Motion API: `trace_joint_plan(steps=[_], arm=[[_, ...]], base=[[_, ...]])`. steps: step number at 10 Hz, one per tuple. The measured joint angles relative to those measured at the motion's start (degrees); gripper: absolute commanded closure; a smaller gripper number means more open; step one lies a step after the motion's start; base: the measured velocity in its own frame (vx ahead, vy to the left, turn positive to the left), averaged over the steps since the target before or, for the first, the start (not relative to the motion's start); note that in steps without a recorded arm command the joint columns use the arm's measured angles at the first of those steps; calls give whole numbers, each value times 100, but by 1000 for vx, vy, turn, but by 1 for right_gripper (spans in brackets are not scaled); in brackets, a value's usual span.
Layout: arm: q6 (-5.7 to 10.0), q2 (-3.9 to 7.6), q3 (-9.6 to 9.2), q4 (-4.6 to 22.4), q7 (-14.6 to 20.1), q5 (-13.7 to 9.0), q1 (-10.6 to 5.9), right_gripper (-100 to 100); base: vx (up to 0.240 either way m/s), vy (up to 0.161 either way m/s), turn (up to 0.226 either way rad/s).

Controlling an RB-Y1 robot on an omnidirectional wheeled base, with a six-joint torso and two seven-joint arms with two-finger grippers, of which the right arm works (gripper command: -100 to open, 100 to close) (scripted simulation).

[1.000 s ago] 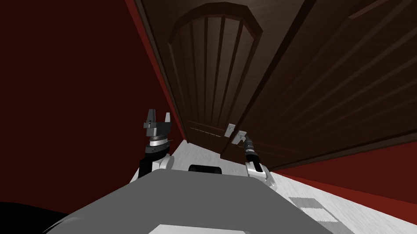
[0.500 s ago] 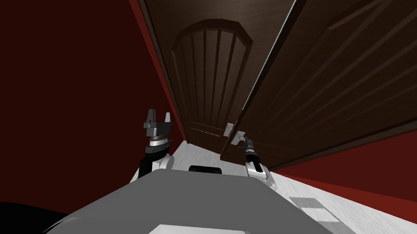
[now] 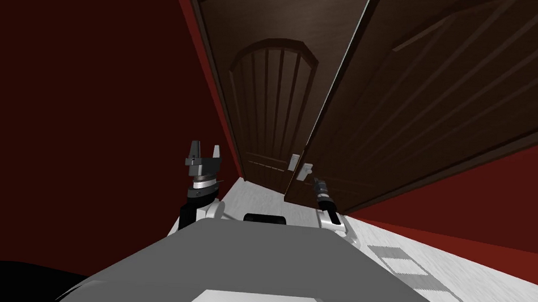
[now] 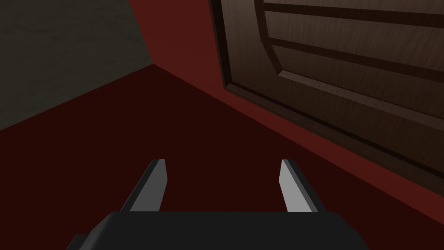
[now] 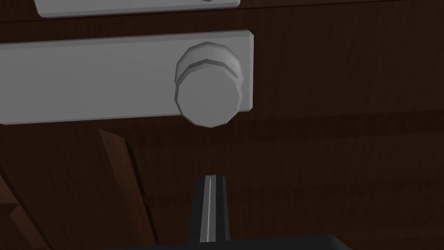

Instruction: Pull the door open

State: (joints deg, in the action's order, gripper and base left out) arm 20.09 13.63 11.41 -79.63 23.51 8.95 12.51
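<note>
A dark brown double door stands ahead. Its left leaf (image 3: pixel 267 106) has an arched panel, and its right leaf (image 3: pixel 435 91) angles out toward me with a pale gap along the meeting edge. Each leaf carries a grey handle plate (image 3: pixel 304 172). In the right wrist view a round grey knob (image 5: pixel 208 97) sits on its plate (image 5: pixel 86 78). My right gripper (image 5: pixel 210 177) (image 3: pixel 316 182) is shut on nothing, just short of the knob and beside it. My left gripper (image 3: pixel 204 152) (image 4: pixel 221 160) is open and raised by the red wall.
Dark red walls (image 3: pixel 66 92) flank the door on both sides. The floor (image 3: pixel 260 200) is pale grey, with a grey chequered patch (image 3: pixel 404 266) at my right. A black area lies at the lower left corner.
My right gripper's fingers have closed together and drawn back off the handle. The whole head view has shifted, with the door's arched panel lower in the picture and the right leaf's edge steeper.
</note>
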Motion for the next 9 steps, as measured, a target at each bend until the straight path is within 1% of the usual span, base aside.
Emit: trace_joint_plan(steps=[2,3,4,5,7,9], arm=[[16,10,-93,-79,63,20,47,-100],[38,-5,-131,-101,77,34,67,-100],[43,-8,-136,-103,79,36,71,-100],[8,-4,-76,-77,55,17,85,-100],[27,-9,22,89,-10,-7,33,-100],[23,-16,55,170,-50,-21,-52,-100]], base=[[-214,58,26],[-85,31,-4],[62,-61,-103],[126,-117,-75],[162,-77,11],[199,-13,60]])
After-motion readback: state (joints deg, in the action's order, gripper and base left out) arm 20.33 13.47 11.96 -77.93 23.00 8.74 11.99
